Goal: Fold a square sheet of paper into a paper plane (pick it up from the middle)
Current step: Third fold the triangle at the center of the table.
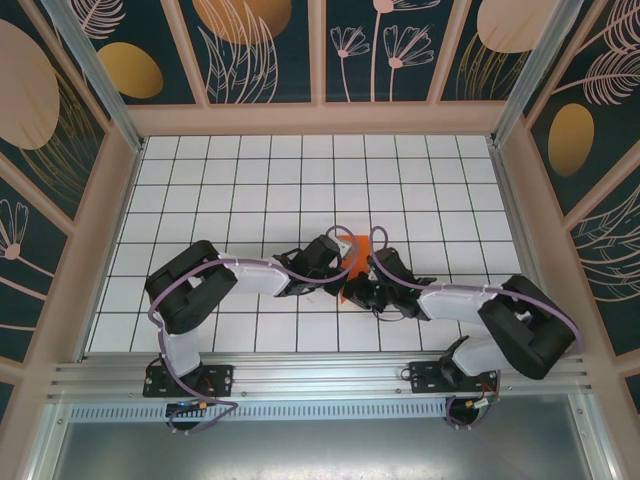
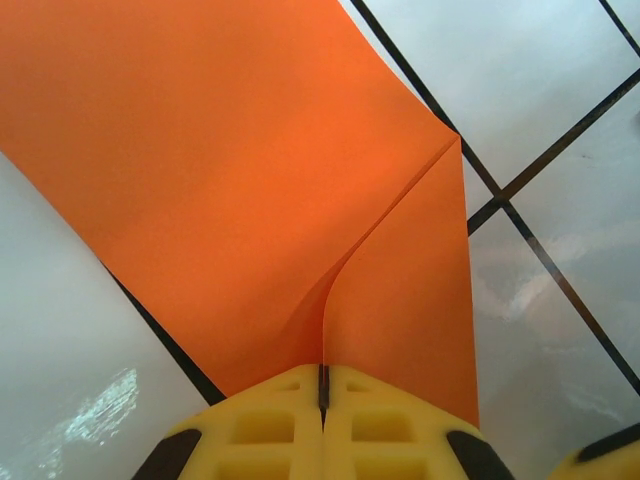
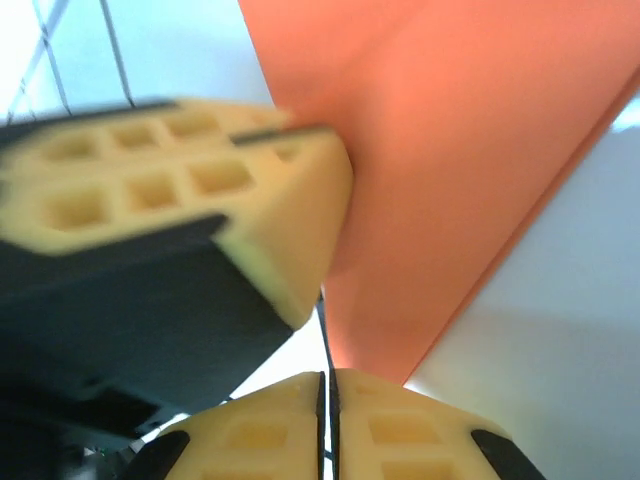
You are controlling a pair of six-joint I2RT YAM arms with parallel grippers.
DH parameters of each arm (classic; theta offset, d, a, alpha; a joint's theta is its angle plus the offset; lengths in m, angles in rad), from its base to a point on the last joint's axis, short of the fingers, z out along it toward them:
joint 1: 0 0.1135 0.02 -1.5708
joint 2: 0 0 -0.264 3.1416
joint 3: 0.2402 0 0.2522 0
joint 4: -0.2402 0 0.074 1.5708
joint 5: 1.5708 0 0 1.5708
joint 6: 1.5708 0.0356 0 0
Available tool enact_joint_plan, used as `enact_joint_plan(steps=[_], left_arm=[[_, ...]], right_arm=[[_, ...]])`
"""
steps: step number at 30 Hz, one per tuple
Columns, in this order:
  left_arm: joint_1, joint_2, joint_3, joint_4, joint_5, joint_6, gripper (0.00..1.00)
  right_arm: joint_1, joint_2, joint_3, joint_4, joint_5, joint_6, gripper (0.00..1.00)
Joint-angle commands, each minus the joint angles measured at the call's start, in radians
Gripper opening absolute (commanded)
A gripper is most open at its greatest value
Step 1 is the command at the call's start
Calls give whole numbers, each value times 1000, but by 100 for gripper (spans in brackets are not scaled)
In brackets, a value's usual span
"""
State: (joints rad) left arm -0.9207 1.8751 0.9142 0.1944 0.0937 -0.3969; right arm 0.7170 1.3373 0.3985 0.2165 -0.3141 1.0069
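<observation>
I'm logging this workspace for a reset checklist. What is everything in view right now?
orange paper: one, bright orange, partly folded, mid-table between the grippers
table: one, white with black grid lines, under everything
wall panels: several, dark blue with tan plant patterns, around the table
metal rail: one, silver, along the near edge
left arm, right arm: two, white and black, based at the rail
left gripper: one, yellow fingers, shut on the paper
right gripper: one, yellow fingers, slightly open, next to the paper
</observation>
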Motion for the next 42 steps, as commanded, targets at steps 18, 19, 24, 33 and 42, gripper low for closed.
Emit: enact_joint_plan(steps=[18, 19, 24, 33, 42], left_arm=[[8, 61, -10, -126, -22, -7, 4], [7, 62, -11, -129, -22, -7, 4], [7, 62, -13, -131, -24, -8, 4], [7, 62, -14, -135, -27, -5, 4], [7, 61, -16, -137, -33, -9, 4]], right_arm=[[-264, 197, 94, 25, -179, -223, 13], [-263, 210, 103, -1, -162, -231, 12], [-263, 196, 143, -73, -139, -261, 12], [-303, 185, 184, -90, -135, -303, 12], [-310, 261, 192, -94, -123, -318, 11]])
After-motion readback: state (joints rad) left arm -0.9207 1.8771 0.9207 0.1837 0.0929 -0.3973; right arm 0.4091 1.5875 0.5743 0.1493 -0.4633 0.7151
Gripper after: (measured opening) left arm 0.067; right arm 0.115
